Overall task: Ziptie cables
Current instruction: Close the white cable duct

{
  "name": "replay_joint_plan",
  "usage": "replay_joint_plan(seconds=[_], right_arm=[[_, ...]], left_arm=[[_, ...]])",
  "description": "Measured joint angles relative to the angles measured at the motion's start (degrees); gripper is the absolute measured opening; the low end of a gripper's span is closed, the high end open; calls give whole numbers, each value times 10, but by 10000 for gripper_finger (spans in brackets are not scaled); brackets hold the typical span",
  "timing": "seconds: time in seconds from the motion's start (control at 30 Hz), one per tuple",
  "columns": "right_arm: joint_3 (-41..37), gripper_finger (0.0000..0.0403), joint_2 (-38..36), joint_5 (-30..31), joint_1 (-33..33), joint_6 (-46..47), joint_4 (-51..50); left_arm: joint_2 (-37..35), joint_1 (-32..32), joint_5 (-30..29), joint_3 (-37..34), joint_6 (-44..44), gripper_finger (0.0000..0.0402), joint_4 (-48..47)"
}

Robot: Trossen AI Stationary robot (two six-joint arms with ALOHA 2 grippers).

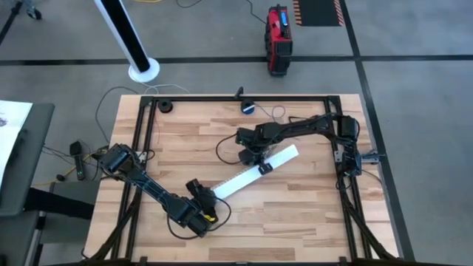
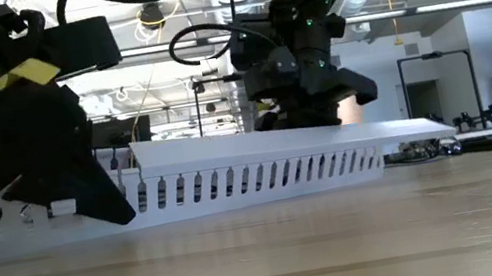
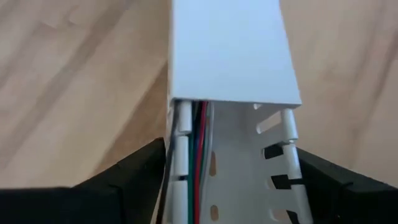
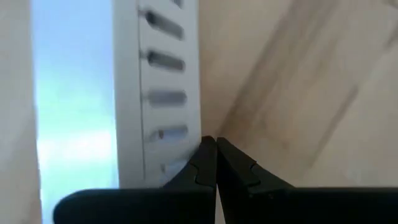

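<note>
Left pincer (image 3: 227,186) spread round white duct (image 3: 230,56) hiding cables (image 3: 200,155); right pincer (image 4: 216,163) pressed together.

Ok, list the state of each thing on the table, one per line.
White slotted duct: lying diagonally on the table, lid covering most of it, near end uncovered.
Cables: coloured wires lying inside the duct, running under the lid.
Left claw: open, fingers astride the duct's near end.
Right claw: shut, empty, beside the duct's slotted wall.
</note>
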Motion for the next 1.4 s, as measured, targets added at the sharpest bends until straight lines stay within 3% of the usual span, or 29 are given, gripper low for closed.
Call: replay_joint_plan(seconds=[0.13,0.5,0.7,1.0,1.4], right_arm=[[0,0,-3,0,13,1,-12],[0,0,-3,-1,9,-1,-37],[0,0,-4,-1,-10,-2,-54],[0,0,-3,-27,-44,-1,-54],[-1,0,-2,-65,-59,17,-60]], left_arm=[[0,1,-5,0,28,268,-2],[0,19,-15,0,-35,268,1],[0,20,-93,0,-52,268,22],[0,20,-152,0,-41,268,30],[0,25,-131,-8,15,268,84]])
